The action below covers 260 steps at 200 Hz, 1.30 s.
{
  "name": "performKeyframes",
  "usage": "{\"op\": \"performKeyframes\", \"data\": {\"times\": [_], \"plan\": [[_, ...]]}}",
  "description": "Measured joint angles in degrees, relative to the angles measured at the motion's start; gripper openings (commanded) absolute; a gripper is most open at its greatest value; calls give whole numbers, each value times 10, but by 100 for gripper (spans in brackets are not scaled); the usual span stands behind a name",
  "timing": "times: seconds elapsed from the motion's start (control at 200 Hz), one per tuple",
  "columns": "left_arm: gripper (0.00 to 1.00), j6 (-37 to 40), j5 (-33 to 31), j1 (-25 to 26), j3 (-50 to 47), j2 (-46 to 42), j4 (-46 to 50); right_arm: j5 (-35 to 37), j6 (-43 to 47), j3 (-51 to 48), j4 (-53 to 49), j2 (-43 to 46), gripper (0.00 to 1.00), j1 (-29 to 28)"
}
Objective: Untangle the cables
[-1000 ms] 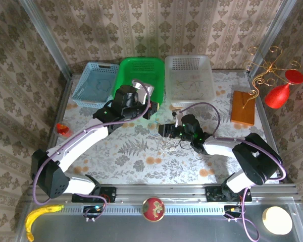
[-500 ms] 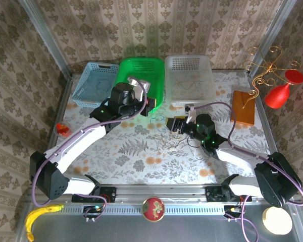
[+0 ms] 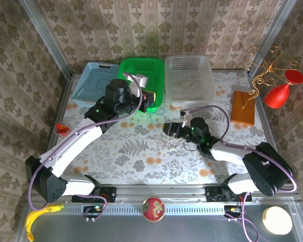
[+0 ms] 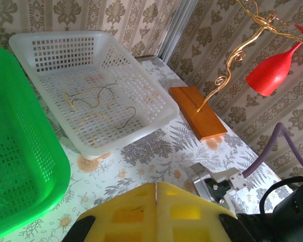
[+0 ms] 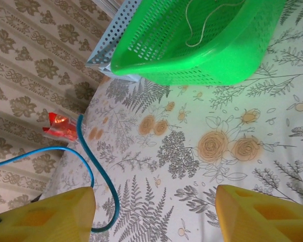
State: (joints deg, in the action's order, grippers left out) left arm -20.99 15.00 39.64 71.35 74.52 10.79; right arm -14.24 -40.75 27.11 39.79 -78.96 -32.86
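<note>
A small tangle of thin cables (image 3: 173, 143) lies on the floral cloth just below my right gripper (image 3: 166, 128). In the right wrist view that gripper (image 5: 154, 214) is open, with bare cloth between its yellow fingers (image 5: 45, 214). A blue cable (image 5: 100, 174) curls past the left finger. My left gripper (image 3: 151, 101) hovers at the green basket's (image 3: 141, 68) near right corner. Its yellow pads (image 4: 126, 212) are pressed shut, and a thin blue cable hangs from them. Thin tan and dark cables (image 4: 93, 108) lie in the white basket (image 4: 156, 108). A whitish cable (image 5: 202, 22) lies in the green basket (image 5: 192, 60).
A blue basket (image 3: 93, 83) stands left of the green one. A wooden block (image 3: 242, 107) with a gold wire stand (image 3: 262, 70) and red ornaments (image 3: 279, 96) is at the right. A small red object (image 3: 62, 129) sits at the left edge.
My left gripper has risen and drifted back toward the green basket, staying shut. My right gripper swung up and right, then came back down left near the tangle, staying open.
</note>
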Motion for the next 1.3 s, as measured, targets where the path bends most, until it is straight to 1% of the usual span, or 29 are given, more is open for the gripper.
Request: {"op": "performKeyframes", "data": {"times": [0.34,0.46,0.48,0.52,0.63,0.695,0.77,0.875,1.14,1.3], "plan": [[0,-9,0,0,0,-7,-2,-2,-16,41,30,-37,65,-4],[0,-13,0,0,0,-13,-6,-4,-18,54,39,-52,61,-5],[0,-13,0,0,0,-13,-7,-4,-19,55,40,-55,59,-5],[0,-13,0,0,0,-14,-7,-4,-20,57,43,-61,51,-6],[0,-13,0,0,0,-15,-9,-7,-33,57,51,-76,16,-6],[0,-13,0,0,0,-15,-9,-6,-34,57,51,-81,0,-6],[0,-13,2,-5,4,-15,-8,-2,-36,57,50,-81,0,-4],[0,-9,2,-24,22,-15,1,10,-39,44,51,-81,0,5],[0,12,17,-128,97,-17,9,49,-43,-39,33,-63,0,62],[0,20,27,-163,121,-21,19,57,-42,-44,22,-39,0,70]]}}
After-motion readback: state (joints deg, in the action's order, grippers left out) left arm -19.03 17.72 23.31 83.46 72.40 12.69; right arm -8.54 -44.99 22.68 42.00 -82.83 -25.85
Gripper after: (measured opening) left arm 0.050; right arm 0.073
